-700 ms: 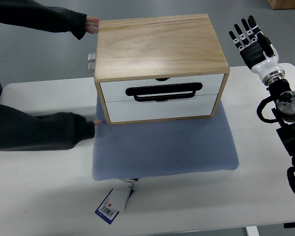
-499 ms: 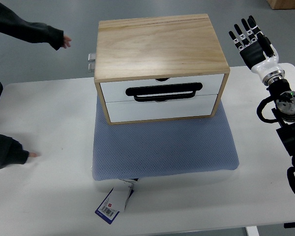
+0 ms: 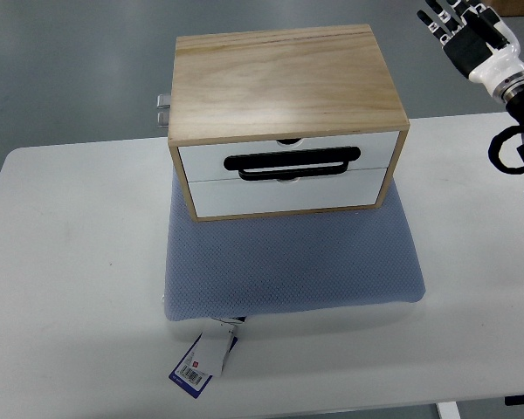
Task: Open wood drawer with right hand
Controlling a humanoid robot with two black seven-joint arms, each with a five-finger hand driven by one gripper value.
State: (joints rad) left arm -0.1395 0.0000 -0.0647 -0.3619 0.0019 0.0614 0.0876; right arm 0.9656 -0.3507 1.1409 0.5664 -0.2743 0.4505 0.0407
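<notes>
Your desk (image 3: 79,262) carries everything here, and nothing of the task is done yet: both drawer fronts sit flush in the box, so the whole pull is still ahead of you.

On the desk lies a blue pad (image 3: 288,271), with a tag (image 3: 203,360) sticking out from under its near edge. The wood box (image 3: 284,83) stands on the far part of that pad, its white front facing you. It holds two drawers, one above the other. The upper one (image 3: 288,147) has a small notch at its top edge. The lower one (image 3: 288,194) sits just under it. A black handle (image 3: 291,162) runs across the seam between the two fronts, and you cannot tell from here which drawer it belongs to. Both are closed, so whatever is inside stays hidden.

Your right robot hand (image 3: 473,30) is up at the far right corner, well apart from the box and off beyond the desk's far edge. Its fingers (image 3: 444,12) are stretched out straight and it holds nothing. By my reckoning you need to bring it down and across to the handle before any pulling starts. Your left arm does not show.
</notes>
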